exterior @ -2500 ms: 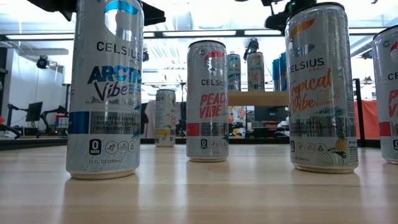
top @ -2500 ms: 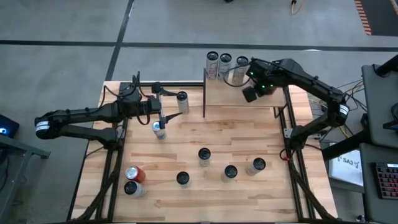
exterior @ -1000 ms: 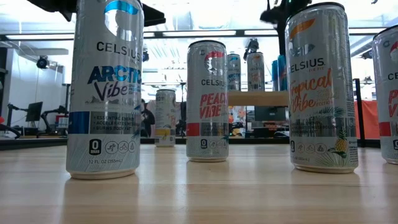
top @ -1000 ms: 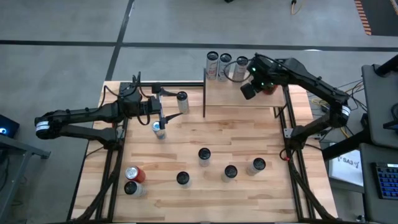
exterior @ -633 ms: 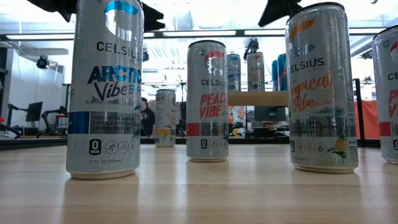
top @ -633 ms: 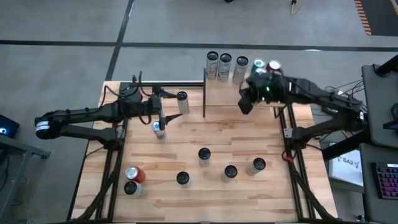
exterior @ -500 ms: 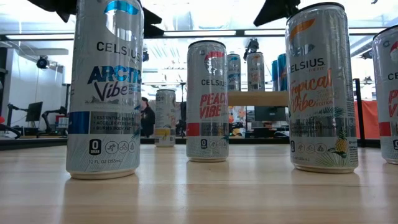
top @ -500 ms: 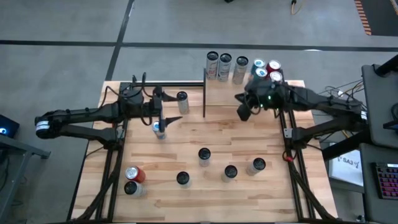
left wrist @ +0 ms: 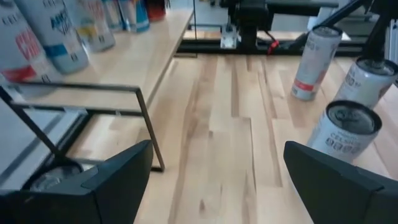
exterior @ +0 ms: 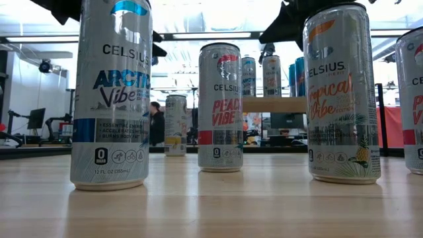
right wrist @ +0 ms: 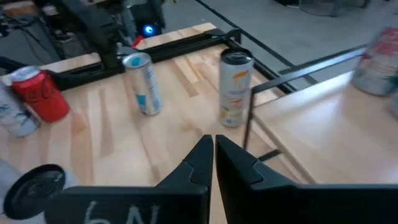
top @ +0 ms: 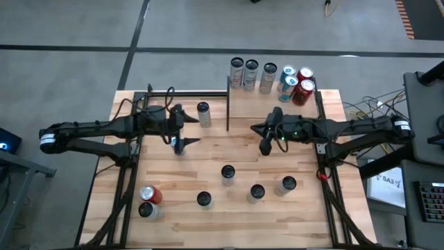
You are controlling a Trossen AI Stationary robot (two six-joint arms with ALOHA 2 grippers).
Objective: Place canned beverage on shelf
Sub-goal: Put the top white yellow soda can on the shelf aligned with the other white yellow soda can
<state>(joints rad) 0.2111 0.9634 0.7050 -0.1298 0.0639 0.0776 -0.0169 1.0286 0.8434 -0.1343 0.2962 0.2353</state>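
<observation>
The shelf (top: 270,105), a small light-wood board on black posts, stands at the table's far middle. Several cans (top: 268,75) stand along its far edge. More cans stand upright on the tabletop; one is near the centre (top: 227,173). My right gripper (top: 263,137) hovers shut and empty just off the shelf's near edge, fingers (right wrist: 214,149) together, pointing toward the table's left. My left gripper (top: 186,128) hovers open at far left, above a blue-and-white can (top: 177,144) and beside another can (top: 203,111). Nothing lies between its fingers (left wrist: 124,168).
Two cans (top: 257,192) stand in a row right of centre. One dark-topped can (top: 203,199) and a red can (top: 150,194) beside another can (top: 145,209) stand toward the near left. The shelf's black posts (left wrist: 148,124) rise beside my left gripper.
My right gripper has swung off the shelf's far right part toward the table's near edge and left. It tipped from pointing down to nearly level, and it stayed shut. Cans on the shelf's right end now show. My left gripper has rolled and dipped slightly.
</observation>
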